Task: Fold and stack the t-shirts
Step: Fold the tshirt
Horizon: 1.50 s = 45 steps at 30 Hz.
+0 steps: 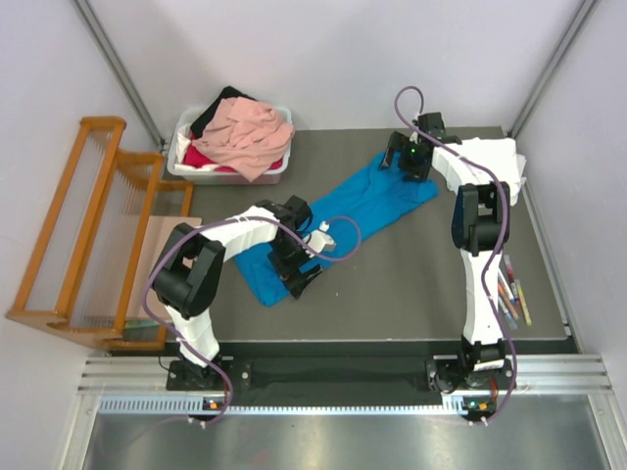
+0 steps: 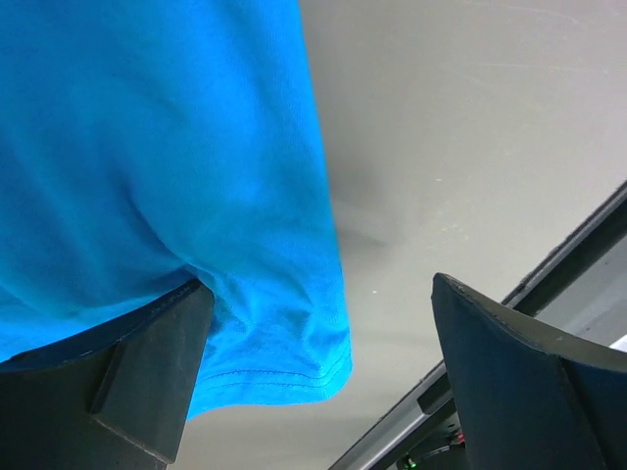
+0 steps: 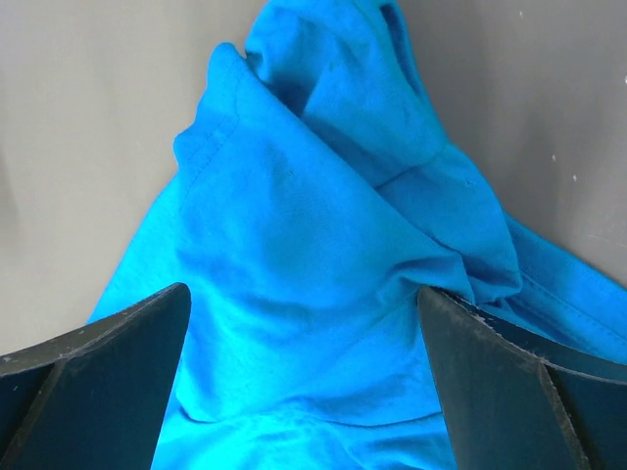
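From above: bright blue t-shirt (image 1: pixel 377 204) stretched diagonally across the grey table (image 1: pixel 421 284), one end directly beneath the left gripper (image 1: pixel 302 277), the other end beneath the right gripper (image 1: pixel 403 160). Both pairs of jaws spread wide, released, clamping nothing.

Only in the overhead view:
- Beyond and to the left of the left gripper, a white tub (image 1: pixel 182 137) heaped with a salmon-pink t-shirt (image 1: pixel 253 135), a black t-shirt (image 1: pixel 217 106) and a red t-shirt (image 1: pixel 203 157).
- Just to the right of the right gripper, white t-shirts (image 1: pixel 490 155) piled at the far table corner.
- Well to the left of the left gripper, off the table, a wooden rack (image 1: pixel 62 225).
- Far back from the right gripper, toward its arm's base, a few pens (image 1: pixel 511 294).

Only in the left wrist view:
- Hemmed corner (image 2: pixel 294 372) of the blue shirt between the jaws, tucked against one finger (image 2: pixel 127 382) and partly hidden behind it.
- Opposite finger (image 2: pixel 529 382) over bare table, apart from the cloth.
- Pressing on the cloth or merely hovering above it: hard to tell from so close.

Only in the right wrist view:
- Blue cloth bunched into rumpled ridges, filling the whole gap between the jaws and rising ahead of the tips.
- Looks nearly flat from overhead.
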Available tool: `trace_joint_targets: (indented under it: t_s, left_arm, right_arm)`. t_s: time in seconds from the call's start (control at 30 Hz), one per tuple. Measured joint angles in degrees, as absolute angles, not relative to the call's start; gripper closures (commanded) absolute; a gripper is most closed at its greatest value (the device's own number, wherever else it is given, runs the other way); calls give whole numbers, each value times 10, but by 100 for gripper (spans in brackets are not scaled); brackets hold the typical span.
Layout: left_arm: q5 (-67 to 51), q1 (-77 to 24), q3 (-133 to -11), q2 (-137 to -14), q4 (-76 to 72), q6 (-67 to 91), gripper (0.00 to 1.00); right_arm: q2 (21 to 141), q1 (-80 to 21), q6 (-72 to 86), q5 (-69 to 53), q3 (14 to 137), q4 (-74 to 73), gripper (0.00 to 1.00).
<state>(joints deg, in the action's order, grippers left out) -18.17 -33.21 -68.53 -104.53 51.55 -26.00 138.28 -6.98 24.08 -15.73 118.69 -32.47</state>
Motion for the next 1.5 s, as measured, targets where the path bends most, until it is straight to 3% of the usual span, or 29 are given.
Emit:
trace_joint_targets:
  t_s: [0.53, 0.77, 0.93, 1.2, 1.5]
  left_arm:
    - [-294, -328, -727, -1025, 538, -216, 2]
    - [-394, -168, -847, -971, 546, -199, 1]
    - [-416, -50, -818, -928, 522, -163, 1]
    - [-427, 76, -756, -921, 478, -95, 2]
    - [-357, 130, -684, -840, 364, -5, 1]
  right_arm:
    - [1391, -66, 205, -178, 1205, -326, 0]
    - [1357, -74, 180, -177, 1205, -327, 0]
    - [1281, -102, 153, -159, 1189, -329, 0]
    - [1130, -300, 109, -123, 1073, -326, 0]
    - [1192, -511, 94, -102, 1035, -369, 0]
